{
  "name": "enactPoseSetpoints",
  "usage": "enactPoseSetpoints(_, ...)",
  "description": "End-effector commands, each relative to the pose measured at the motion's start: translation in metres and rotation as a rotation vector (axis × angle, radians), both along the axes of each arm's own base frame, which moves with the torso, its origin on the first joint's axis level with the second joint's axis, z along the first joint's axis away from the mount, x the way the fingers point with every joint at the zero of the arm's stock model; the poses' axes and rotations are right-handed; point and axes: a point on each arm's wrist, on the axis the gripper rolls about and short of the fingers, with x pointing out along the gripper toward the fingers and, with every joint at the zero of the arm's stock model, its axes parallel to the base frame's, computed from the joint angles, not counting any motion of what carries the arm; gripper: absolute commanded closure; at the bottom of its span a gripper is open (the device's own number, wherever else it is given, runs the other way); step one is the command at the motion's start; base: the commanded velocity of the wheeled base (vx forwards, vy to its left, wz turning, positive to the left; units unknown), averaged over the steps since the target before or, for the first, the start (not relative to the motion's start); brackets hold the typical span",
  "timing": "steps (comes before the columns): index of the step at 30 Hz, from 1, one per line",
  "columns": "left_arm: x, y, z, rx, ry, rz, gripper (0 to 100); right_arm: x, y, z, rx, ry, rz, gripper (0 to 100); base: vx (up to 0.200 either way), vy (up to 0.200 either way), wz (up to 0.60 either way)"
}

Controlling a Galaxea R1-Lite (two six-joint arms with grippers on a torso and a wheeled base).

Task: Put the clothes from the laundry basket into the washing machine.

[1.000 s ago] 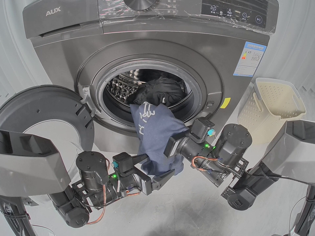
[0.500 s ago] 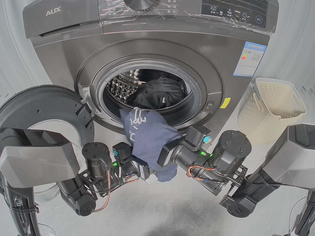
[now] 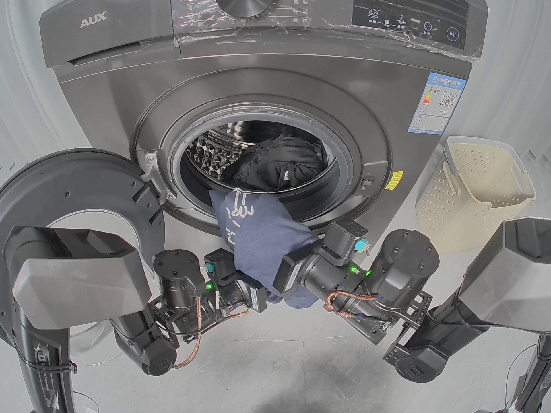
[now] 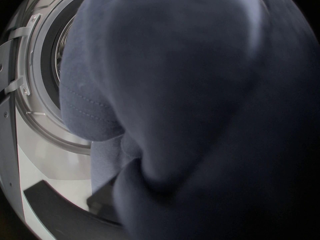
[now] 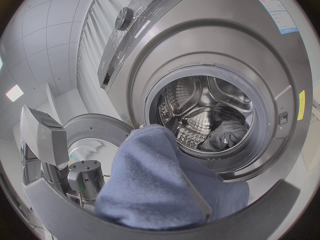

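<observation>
A blue garment (image 3: 258, 230) with white print hangs over the lower rim of the washing machine's opening (image 3: 344, 162), most of it outside the drum. A black garment (image 3: 278, 164) lies inside the drum, also seen in the right wrist view (image 5: 226, 135). My right gripper (image 3: 280, 275) is buried in the blue garment's lower right side and shut on it; the blue garment (image 5: 150, 177) bunches over its finger (image 5: 196, 197). My left gripper (image 3: 264, 296) sits under the garment's hanging bottom, and the blue garment (image 4: 166, 84) covers it.
The round door (image 3: 74, 190) stands swung open to the left of the opening. A cream laundry basket (image 3: 476, 184) leans on the floor to the right of the machine, showing no clothes inside. Bare grey floor lies in front.
My left gripper has moved right and in under the blue garment's bottom. My right gripper has shifted left with the garment, whose top slid from inside the drum to the rim.
</observation>
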Motion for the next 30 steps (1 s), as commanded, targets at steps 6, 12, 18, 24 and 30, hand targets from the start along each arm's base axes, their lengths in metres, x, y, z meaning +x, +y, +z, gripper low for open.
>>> enactPoseSetpoints(6, 0.002, 0.002, 0.003, -0.009, -0.01, 0.027, 100, 0.003, -0.003, -0.001, 0.002, 0.002, -0.013, 100, 0.0, 0.0, 0.0)
enactPoseSetpoints(12, -0.012, 0.009, 0.013, -0.007, -0.004, 0.019, 100, 0.008, -0.008, 0.0, 0.009, 0.009, -0.033, 100, 0.0, 0.0, 0.0)
enactPoseSetpoints(18, -0.026, 0.014, 0.015, 0.008, 0.017, 0.006, 100, 0.012, -0.011, 0.001, 0.026, 0.018, -0.052, 100, 0.0, 0.0, 0.0)
enactPoseSetpoints(24, -0.029, 0.014, 0.012, 0.017, 0.028, -0.002, 0, 0.008, -0.008, 0.001, 0.029, 0.018, -0.039, 100, 0.0, 0.0, 0.0)
enactPoseSetpoints(30, -0.023, 0.015, 0.019, -0.005, 0.005, 0.015, 0, 0.008, -0.009, 0.002, 0.029, 0.018, -0.041, 100, 0.0, 0.0, 0.0)
